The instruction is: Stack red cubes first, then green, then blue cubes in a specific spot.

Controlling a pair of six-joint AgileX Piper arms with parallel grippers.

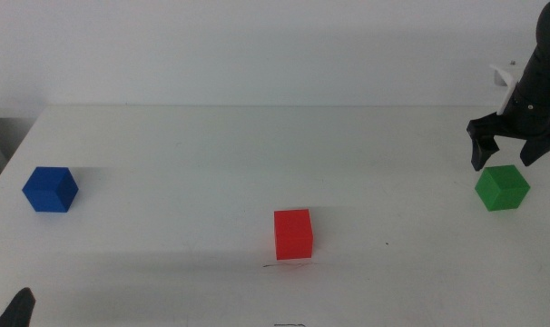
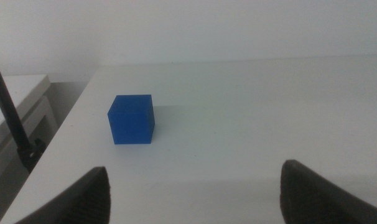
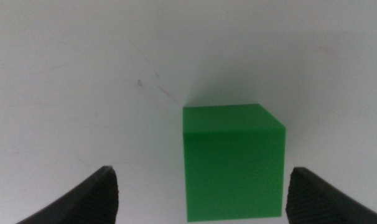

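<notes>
Cubes spread across white desk, right end effector over green one

Desk point(image 1: 211, 145) fills the middle view. Right end effector point(image 1: 515, 154), at the right edge, hangs just above the green cube point(image 1: 503, 188) with jaws spread wide and touching nothing. Left end effector point(image 2: 195, 193), jaws also spread, waits at the lower left corner, near the blue cube point(image 1: 50, 189) at the left. Red cube point(image 1: 293, 233) sits at lower centre, beside a thin dark line point(image 1: 273, 265).
</notes>
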